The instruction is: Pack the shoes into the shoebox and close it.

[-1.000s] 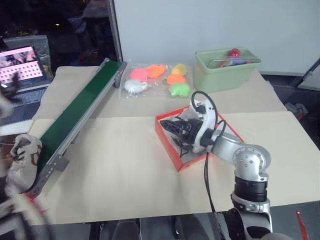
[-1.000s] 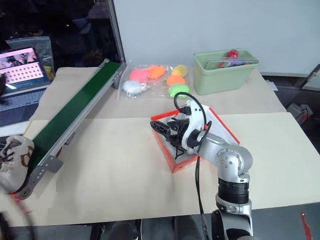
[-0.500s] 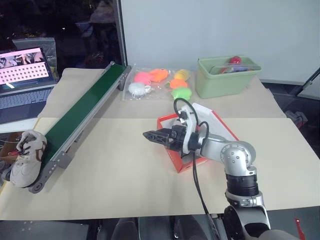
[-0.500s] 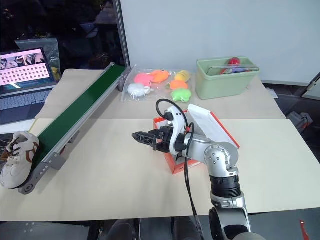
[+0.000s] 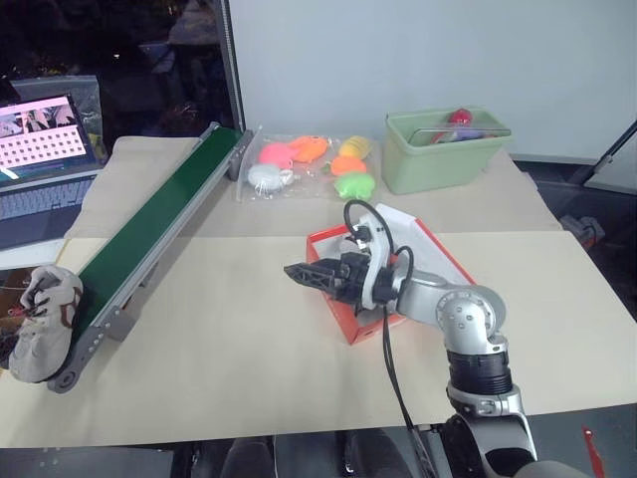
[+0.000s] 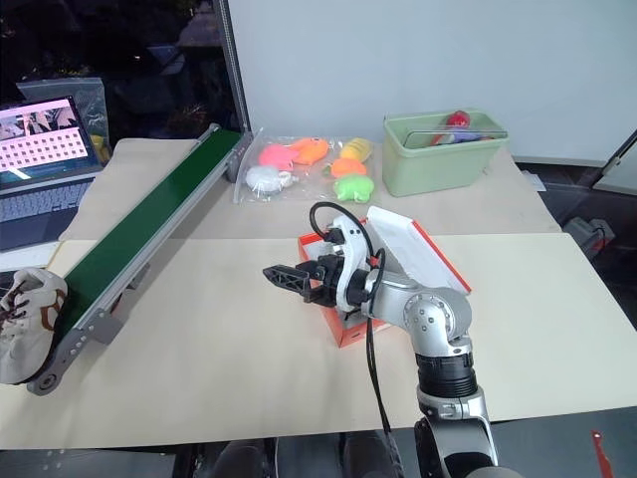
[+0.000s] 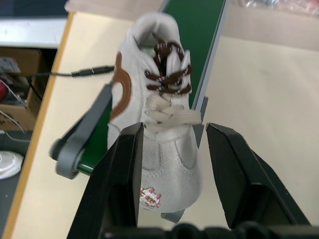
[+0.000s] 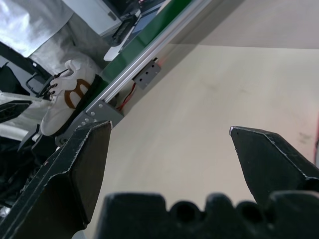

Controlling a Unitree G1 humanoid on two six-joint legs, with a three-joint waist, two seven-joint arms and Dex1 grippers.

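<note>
One white shoe (image 5: 45, 324) with dark laces rests by the near end of the green conveyor belt (image 5: 159, 224). In the left wrist view my left gripper (image 7: 174, 127) is part open over the shoe (image 7: 159, 124), a finger along each side of its front half. The orange-red shoebox (image 5: 370, 324) stands open mid-table, its white-lined lid (image 5: 413, 231) tilted back. My right gripper (image 5: 297, 273) hovers just left of the box, open and empty, pointing toward the belt. My right arm hides part of the box's inside. The right wrist view shows the shoe (image 8: 67, 94) far off.
A pale green bin (image 5: 443, 154) stands at the back right. A clear bag of bright soft toys (image 5: 309, 164) lies behind the box. A laptop (image 5: 40, 149) sits at the far left, beyond the belt.
My right gripper has moved left, from over the shoebox's inside to the table beside it. The head view has shifted; the shoe stays by the belt's near end.
</note>
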